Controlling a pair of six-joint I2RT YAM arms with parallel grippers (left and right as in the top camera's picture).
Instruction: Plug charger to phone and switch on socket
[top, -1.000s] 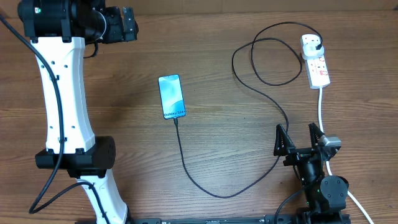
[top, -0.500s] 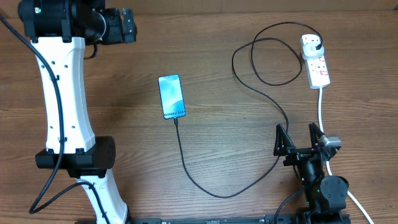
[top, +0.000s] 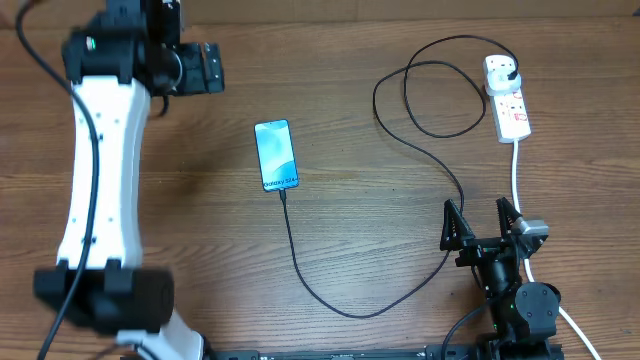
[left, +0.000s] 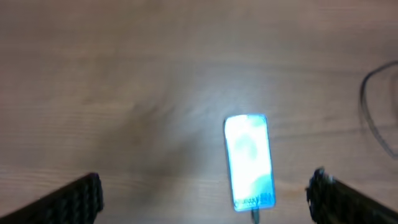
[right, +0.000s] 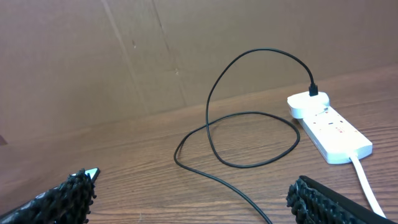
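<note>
The phone (top: 276, 155) lies face up mid-table, its screen lit blue. The charger (top: 300, 270), a thin black cable, runs from the phone's lower end in a long curve and loops to its black plug (top: 511, 70) on the socket (top: 512, 108), a white power strip at the far right. My left gripper (top: 213, 68) hovers open, high and to the left of the phone. In the blurred left wrist view the phone (left: 249, 162) shows between the spread jaws of that gripper (left: 205, 196). My right gripper (top: 480, 225) stands open near the front right, empty, with the charger (right: 249, 166) and the socket (right: 329, 127) ahead of it.
A thick white cord (top: 517, 175) runs from the power strip toward the front, passing just right of my right gripper. A brown cardboard wall (right: 155, 56) stands behind the table. The left arm's white links (top: 95, 180) stretch along the left side.
The left arm has swung: its white links lean further right and its base link sits lower in the overhead view. Phone, cable, power strip and right arm are unchanged.
</note>
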